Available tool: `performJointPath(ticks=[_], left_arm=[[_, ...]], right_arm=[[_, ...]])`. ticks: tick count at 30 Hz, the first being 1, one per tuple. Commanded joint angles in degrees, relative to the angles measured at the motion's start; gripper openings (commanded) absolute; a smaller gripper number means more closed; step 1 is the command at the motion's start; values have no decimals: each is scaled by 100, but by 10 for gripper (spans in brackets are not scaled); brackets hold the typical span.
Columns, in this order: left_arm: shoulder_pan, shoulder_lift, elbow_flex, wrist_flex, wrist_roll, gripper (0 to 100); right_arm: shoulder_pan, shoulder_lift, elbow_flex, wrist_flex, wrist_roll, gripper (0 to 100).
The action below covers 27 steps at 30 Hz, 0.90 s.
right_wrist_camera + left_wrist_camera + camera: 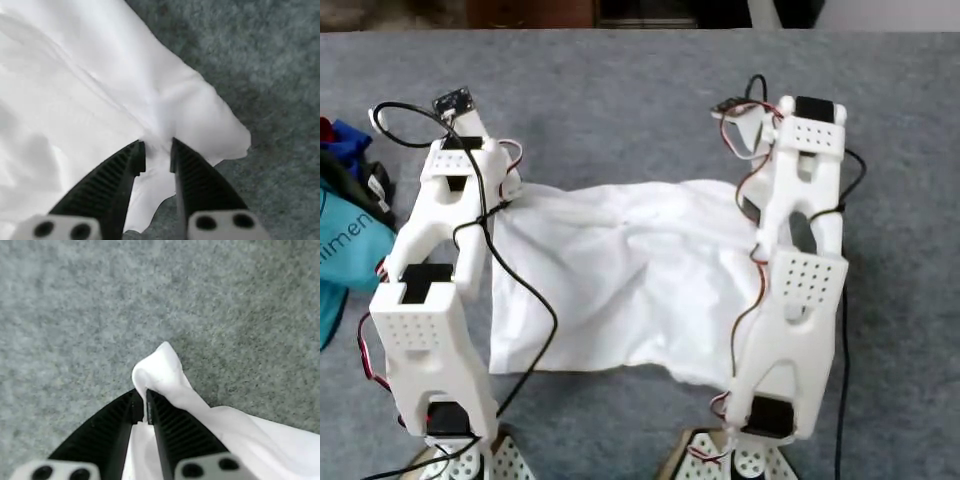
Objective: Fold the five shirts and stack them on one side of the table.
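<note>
The grey, felt-like table (620, 90) spans most of the high view. A white shirt (620, 280) lies spread across its middle, between the two arms. It is roughly rectangular and creased, and its near edge is uneven.

The left arm (430, 300) stretches from its base at the near edge away over the table along the shirt's left side. Its wrist is bent down at the shirt's far left corner. The right arm (800, 280) extends the same way along the shirt's right side, lying over the cloth's right edge, with its wrist near the far right corner.

A heap of coloured shirts (345, 230), teal and dark blue with a bit of red, sits at the table's left edge, just beside the left arm and apart from the white shirt.

The left gripper (148, 407) is clenched on the shirt's corner. A small tongue of white cloth pokes out past the black jaws, over bare grey table. The right gripper (157, 150) is closing on a puckered fold of the white shirt near its corner, with the cloth not yet pinched between the narrowly parted jaws.

Black cables (520, 290) trail from the left arm across the shirt's left part.
</note>
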Motion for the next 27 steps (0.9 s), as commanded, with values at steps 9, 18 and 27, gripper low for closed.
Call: performJointPath(ticks=[9, 18, 27], left_arm=[[123, -22, -185, -88, -35, 19], [123, -22, -185, -88, -35, 19], [123, -22, -185, -88, -35, 19]], right_arm=[[171, -110, -295, 132, 62, 23], [505, -1393, 444, 132, 70, 5], [154, -2176, 1464, 123, 264, 8]])
